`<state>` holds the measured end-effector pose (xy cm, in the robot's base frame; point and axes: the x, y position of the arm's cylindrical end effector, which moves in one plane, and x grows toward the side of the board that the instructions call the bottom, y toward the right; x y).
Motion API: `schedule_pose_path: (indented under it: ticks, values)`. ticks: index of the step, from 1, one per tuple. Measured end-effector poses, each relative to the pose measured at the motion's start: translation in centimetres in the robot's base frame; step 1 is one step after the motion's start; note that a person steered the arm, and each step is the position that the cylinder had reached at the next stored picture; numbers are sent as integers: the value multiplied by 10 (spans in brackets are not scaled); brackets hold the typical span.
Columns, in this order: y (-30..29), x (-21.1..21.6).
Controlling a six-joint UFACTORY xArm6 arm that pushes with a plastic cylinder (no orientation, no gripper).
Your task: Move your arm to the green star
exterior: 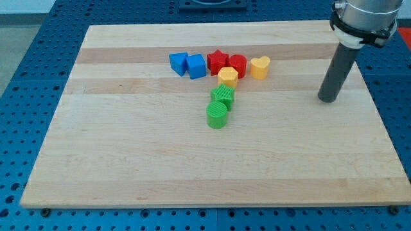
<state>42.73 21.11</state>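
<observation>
The green star (pixel 223 95) lies near the board's middle, just below a yellow block (pixel 227 76) and touching a green cylinder (pixel 217 116) below it. My tip (pixel 328 99) rests on the board far to the view's right of the green star, at about the same height in the view, with open board between them. The dark rod rises from the tip toward the view's top right.
Above the green star runs a row of blocks: two blue blocks (pixel 178 63) (pixel 196 65), a red star (pixel 218 61), a red cylinder (pixel 237 64) and a yellow heart (pixel 259 67). The wooden board (pixel 128 160) lies on a blue perforated table.
</observation>
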Motion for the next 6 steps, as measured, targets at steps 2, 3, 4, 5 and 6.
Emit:
schedule_pose_path:
  ticks: [2,3,4,5,6]
  values:
    - [-91,20]
    - [-118,21]
    - [-121,21]
    - [-143,21]
    - [-149,21]
